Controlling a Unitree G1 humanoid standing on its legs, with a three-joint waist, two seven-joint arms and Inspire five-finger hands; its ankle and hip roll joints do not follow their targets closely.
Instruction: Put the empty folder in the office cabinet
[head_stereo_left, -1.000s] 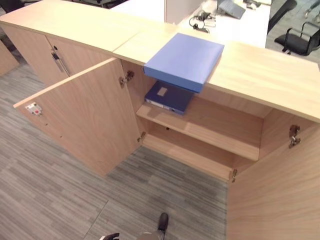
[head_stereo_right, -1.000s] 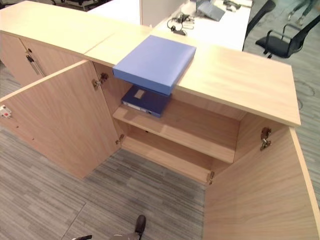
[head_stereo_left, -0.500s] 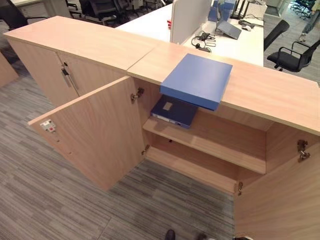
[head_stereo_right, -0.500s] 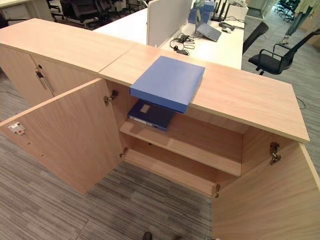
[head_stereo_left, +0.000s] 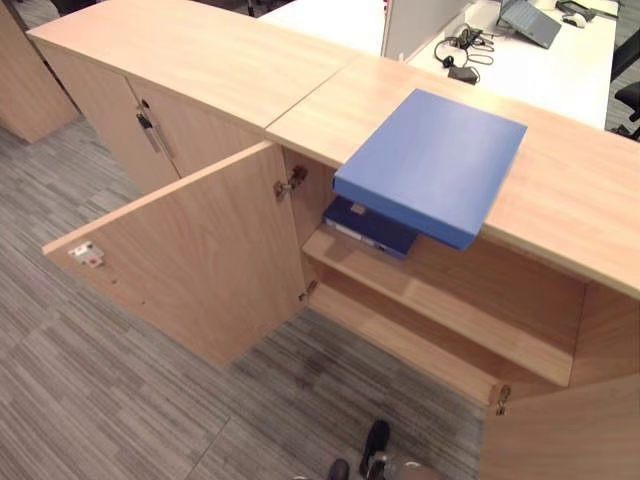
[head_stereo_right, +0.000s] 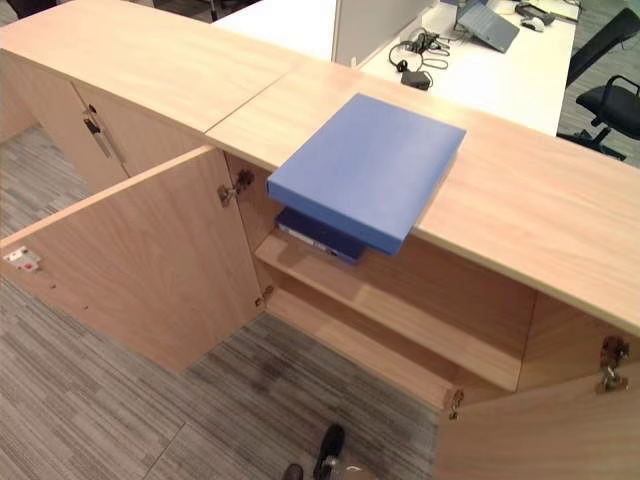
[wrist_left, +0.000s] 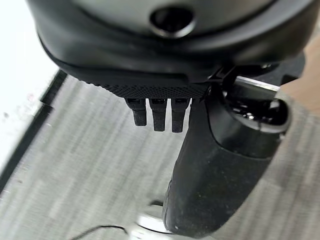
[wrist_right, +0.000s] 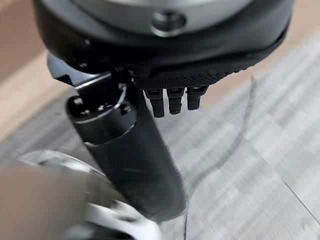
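A light blue folder (head_stereo_left: 430, 165) lies flat on the wooden top (head_stereo_left: 570, 200) of the office cabinet, its near edge jutting out over the open compartment. A darker blue folder (head_stereo_left: 368, 225) lies on the upper shelf (head_stereo_left: 440, 310) inside, right beneath it. Both cabinet doors stand open, the left door (head_stereo_left: 190, 250) swung out wide and the right door (head_stereo_right: 540, 440) at the lower right. My left hand (wrist_left: 160, 50) hangs over the grey carpet with relaxed fingers and holds nothing. My right hand (wrist_right: 165, 50) hangs likewise, open and far from the folder.
A closed cabinet with metal handles (head_stereo_left: 150, 130) adjoins on the left. Behind the cabinet stands a white desk (head_stereo_right: 500, 70) with a laptop and a headset, and a black office chair (head_stereo_right: 610, 100) at the right. Grey carpet (head_stereo_left: 120, 400) lies in front.
The whole picture has shifted, so the camera has moved; the cabinet now looks closer. The folders and doors have not moved.
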